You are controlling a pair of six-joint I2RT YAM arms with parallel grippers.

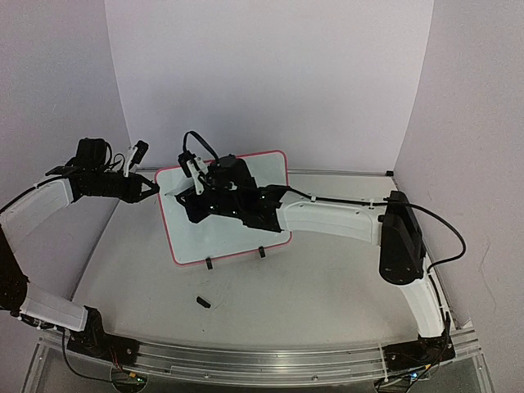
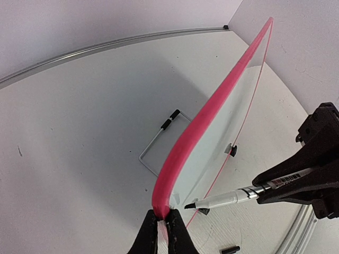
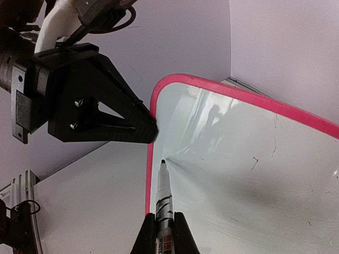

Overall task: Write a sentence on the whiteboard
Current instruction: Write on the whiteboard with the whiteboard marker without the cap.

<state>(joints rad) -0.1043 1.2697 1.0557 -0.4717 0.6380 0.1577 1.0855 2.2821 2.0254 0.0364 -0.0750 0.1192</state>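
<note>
There's the whiteboard (image 1: 205,241), glossy white with a pink rim, propped on 2 black feet (image 1: 209,264) on the table (image 1: 327,278). At its left edge the left gripper (image 2: 163,217) is clamped on the rim. The right gripper (image 3: 164,218) reaches across the face, pinching a marker (image 3: 163,185), tip beside that edge.

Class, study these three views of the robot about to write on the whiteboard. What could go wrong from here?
The left gripper pinches the whiteboard only by one edge of its rim; pen pressure might twist or tip it.
The marker in the right gripper points close to that edge, so a stroke could run off the board or bump that gripper.
The cap lies loose on the table; an arm might knock it.
</note>
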